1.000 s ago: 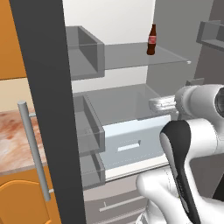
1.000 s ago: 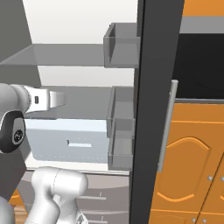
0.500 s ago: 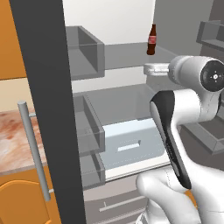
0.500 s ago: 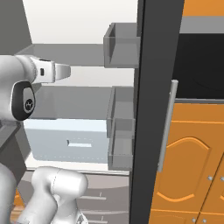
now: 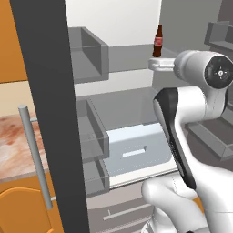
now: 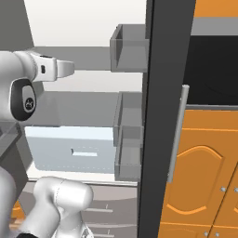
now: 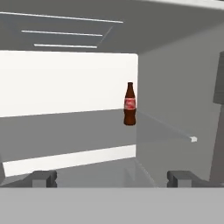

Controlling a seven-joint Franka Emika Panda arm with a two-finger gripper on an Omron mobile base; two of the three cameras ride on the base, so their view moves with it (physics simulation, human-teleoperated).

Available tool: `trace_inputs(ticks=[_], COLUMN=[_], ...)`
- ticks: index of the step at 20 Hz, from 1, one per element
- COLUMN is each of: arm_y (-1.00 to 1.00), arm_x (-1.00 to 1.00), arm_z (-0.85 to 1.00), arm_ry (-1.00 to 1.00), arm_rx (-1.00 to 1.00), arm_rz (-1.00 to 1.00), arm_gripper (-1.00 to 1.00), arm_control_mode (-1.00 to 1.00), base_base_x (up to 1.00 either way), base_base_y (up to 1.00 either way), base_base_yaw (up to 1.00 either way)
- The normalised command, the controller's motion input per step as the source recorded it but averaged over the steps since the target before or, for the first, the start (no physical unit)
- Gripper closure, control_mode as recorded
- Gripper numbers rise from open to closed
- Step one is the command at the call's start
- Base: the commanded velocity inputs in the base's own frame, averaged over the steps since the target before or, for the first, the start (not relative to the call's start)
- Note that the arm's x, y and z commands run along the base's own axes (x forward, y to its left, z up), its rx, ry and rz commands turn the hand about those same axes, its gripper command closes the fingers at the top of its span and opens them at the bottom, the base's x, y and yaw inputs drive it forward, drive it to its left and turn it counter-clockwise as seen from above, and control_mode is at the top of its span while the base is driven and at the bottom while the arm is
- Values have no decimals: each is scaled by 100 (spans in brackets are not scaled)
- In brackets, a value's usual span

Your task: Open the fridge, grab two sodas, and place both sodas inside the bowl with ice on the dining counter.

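Since a second ago our arm has risen to upper-shelf height. Fingers [image 7: 111,178] spread wide, grasping nothing, aimed to straddle the bottle [image 7: 129,104], which stands upright near the shelf's [image 7: 65,127] right edge inside the open fridge [image 5: 50,104].

arm raised, end effector [image 7: 112,178] wide open, empty
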Motion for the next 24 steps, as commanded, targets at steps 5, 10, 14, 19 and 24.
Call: trace_inputs(ticks=[5, 10, 14, 19, 24], arm_y=[-4, -1, -16, -20, -27], arm_x=[16, 62, 56, 50, 52], arm_z=[19, 0, 0, 0, 1], arm_ry=[-1, 1, 2, 13, 5], arm_rx=[0, 2, 2, 0, 0], arm_rz=[-4, -1, 0, -1, 0], arm_gripper=[-100, -100, -100, -100, -100], arm_control_mode=[-100, -100, -100, -100, -100], base_base_x=[0, 0, 0, 0, 0], base_base_y=[0, 0, 0, 0, 0], base_base_yaw=[0, 0, 0, 0, 0])
